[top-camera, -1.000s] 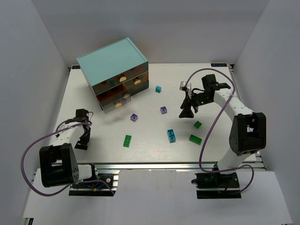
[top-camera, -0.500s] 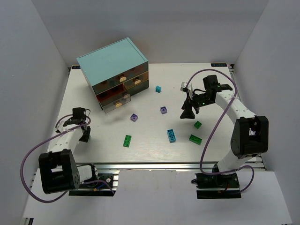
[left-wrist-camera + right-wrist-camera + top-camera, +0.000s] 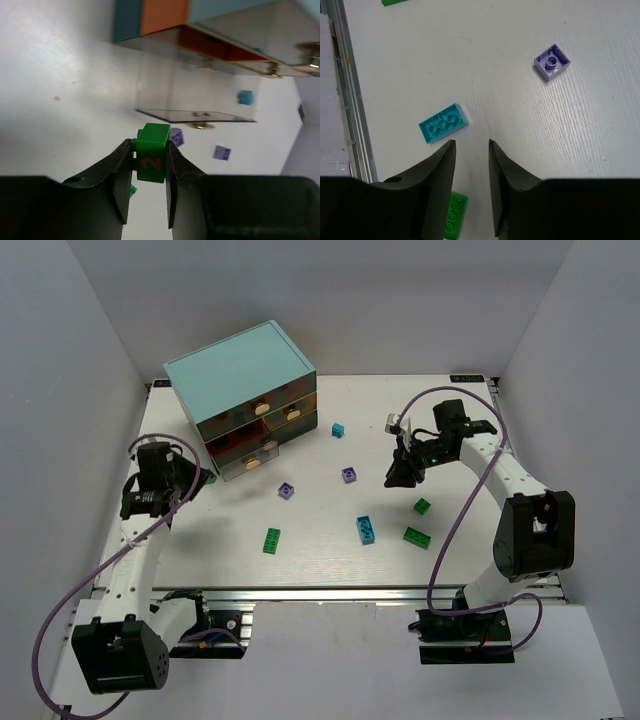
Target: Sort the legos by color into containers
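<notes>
Green lego (image 3: 154, 136) is clamped between the left gripper's (image 3: 148, 150) fingers, held above the table (image 3: 320, 560) just in front of the pulled-out middle drawer (image 3: 195, 95) of the teal cabinet (image 3: 240, 365). Right gripper (image 3: 471, 150) hangs over the table, jaws narrowly parted with nothing between them. A cyan lego (image 3: 443, 123) lies just ahead of it and a purple lego (image 3: 552, 62) farther off.

Lab robot cell: plain white walls (image 3: 85, 360), aluminium-framed table (image 3: 320, 545).
</notes>
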Robot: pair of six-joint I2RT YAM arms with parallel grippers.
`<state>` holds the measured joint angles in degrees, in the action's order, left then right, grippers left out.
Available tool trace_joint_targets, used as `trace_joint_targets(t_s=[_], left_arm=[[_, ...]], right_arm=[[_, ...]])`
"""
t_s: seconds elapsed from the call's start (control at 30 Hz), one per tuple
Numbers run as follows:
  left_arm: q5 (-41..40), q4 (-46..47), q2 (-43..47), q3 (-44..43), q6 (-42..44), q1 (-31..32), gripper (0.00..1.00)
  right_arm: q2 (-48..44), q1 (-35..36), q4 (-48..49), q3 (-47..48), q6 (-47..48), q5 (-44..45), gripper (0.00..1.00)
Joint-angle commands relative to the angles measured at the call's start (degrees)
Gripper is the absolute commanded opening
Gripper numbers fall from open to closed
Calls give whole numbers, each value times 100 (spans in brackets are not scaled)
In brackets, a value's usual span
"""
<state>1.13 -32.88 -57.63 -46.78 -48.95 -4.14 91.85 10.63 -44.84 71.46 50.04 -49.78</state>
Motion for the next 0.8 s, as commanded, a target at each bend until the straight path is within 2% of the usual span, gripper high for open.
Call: trace_joint_targets(t_s=[0.0,0.13,0.23,0.37,0.5,0.57,0.6,0.63,0.77], left_arm=[[599,133,138,-444,369,124,0],[968,649,-64,-603,263,230,0],[1039,966,-547,-840,245,466,0],[549,1135,-1301,-1315,359,739,0],[-24,1039,-1707,-1684,360,906,0],[-384,1003,-1787,-1799,299,1029,10],[-603,899,-1839,-1834,237,1029,17],[-674,854,-1857,-1886,237,1090,31],[-877,757,-1858,-1887,201,1091,58]], right_arm=[[-168,88,81,43,-144,-15,37],[-220,114,159,17,-214,91,36],[-273,149,265,-18,-319,179,38],[-378,176,423,-88,-477,302,46],[-484,176,529,-211,-583,390,49],[-537,159,529,-255,-592,416,51],[-554,158,538,-273,-601,434,52],[-589,176,546,-299,-601,451,53],[-634,176,503,-326,-601,478,60]])
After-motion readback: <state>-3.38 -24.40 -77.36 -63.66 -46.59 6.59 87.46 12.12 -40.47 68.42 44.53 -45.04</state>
